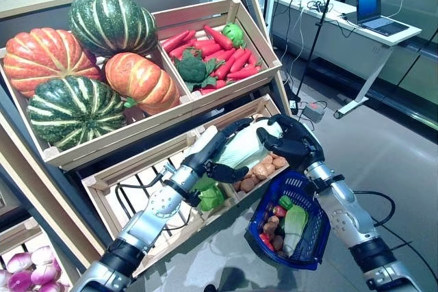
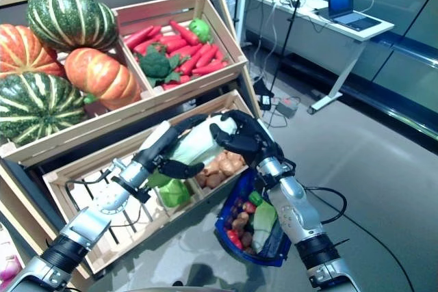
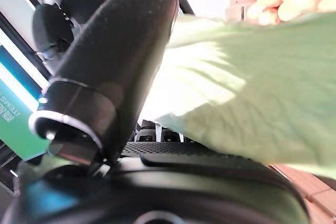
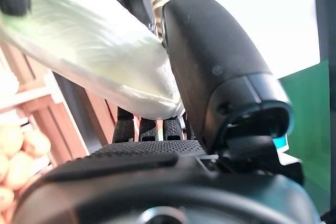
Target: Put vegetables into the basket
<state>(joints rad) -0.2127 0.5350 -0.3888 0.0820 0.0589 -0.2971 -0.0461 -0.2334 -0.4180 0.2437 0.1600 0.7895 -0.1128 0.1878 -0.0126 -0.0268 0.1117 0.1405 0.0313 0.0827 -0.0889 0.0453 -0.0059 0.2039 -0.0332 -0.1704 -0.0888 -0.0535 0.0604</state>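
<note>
A long pale green and white cabbage hangs above the stand's lower crate, over the small brown potatoes. My left hand is open around its leafy part, fingers over the top and thumb beneath. My right hand is shut on its white end, thumb against it. The cabbage also shows in the left wrist view and the right wrist view. The blue basket stands on the floor just below my right hand, with a pale leafy vegetable and small red and brown ones in it.
The slanted wooden stand with its crates fills the left and middle. A white desk with a laptop stands at the back right. Grey floor lies to the right of the basket.
</note>
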